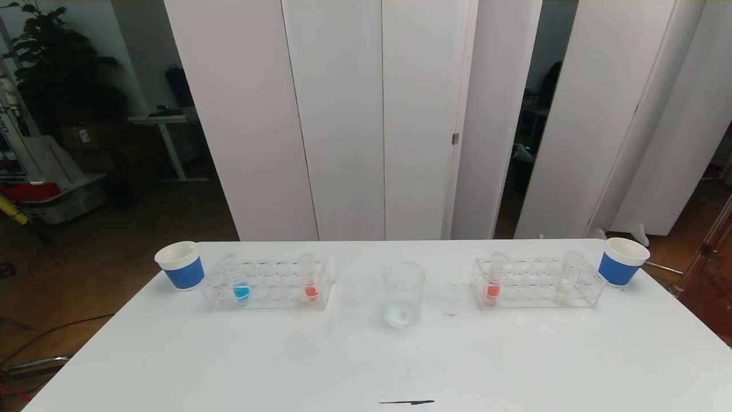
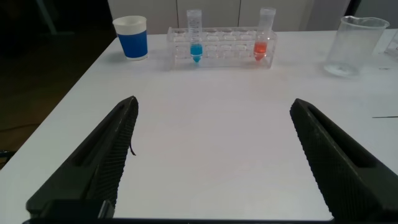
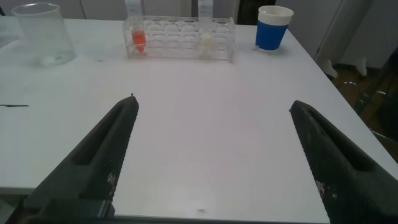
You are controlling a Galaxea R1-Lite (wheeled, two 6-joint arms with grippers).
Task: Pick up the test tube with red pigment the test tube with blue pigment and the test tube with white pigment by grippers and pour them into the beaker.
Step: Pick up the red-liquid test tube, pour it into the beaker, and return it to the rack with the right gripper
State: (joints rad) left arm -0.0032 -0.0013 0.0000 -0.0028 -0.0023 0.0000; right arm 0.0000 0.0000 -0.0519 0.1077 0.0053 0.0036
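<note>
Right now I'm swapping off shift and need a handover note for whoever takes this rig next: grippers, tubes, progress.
Left gripper: open, empty, low over the near table.
Right gripper: the same on its side.
Left rack: test tube with blue pigment and a red tube, both upright.
Right rack: another red tube and the test tube with white pigment, upright.
Beaker: upright between the racks, no colour in it.
Done: nothing.
Left: all three pours.

Blue-banded white cups (image 1: 180, 264) (table (image 1: 366, 355) white)
</note>
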